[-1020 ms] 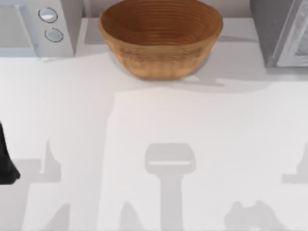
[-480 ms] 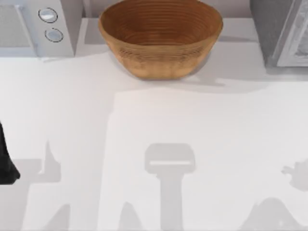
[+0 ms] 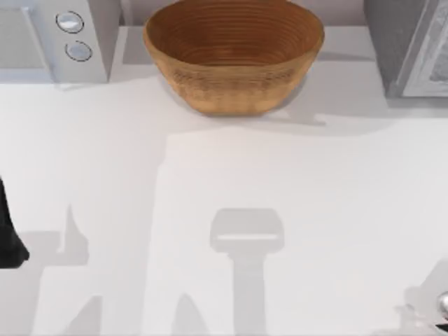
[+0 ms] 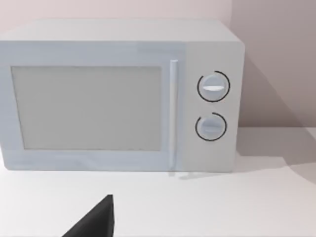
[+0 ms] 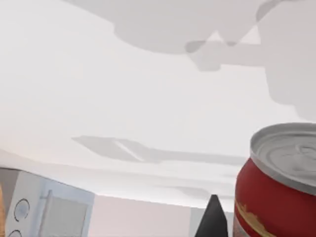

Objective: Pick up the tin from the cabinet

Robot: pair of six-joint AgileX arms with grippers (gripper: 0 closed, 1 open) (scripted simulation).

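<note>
Since a second ago a silvery tin (image 3: 443,304) top has slid into the worktop's (image 3: 224,175) near right corner, the red tin (image 5: 276,187) looming beside my right gripper, its jaws' state untellable, presumably lifted clear of the cabinet (image 3: 409,45), left arm (image 3: 8,231) parked.

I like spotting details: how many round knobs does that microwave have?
2. On the microwave, the upper knob sits right of the door, and the lower knob is directly below it. They also show from above at the table's far left corner.
</note>
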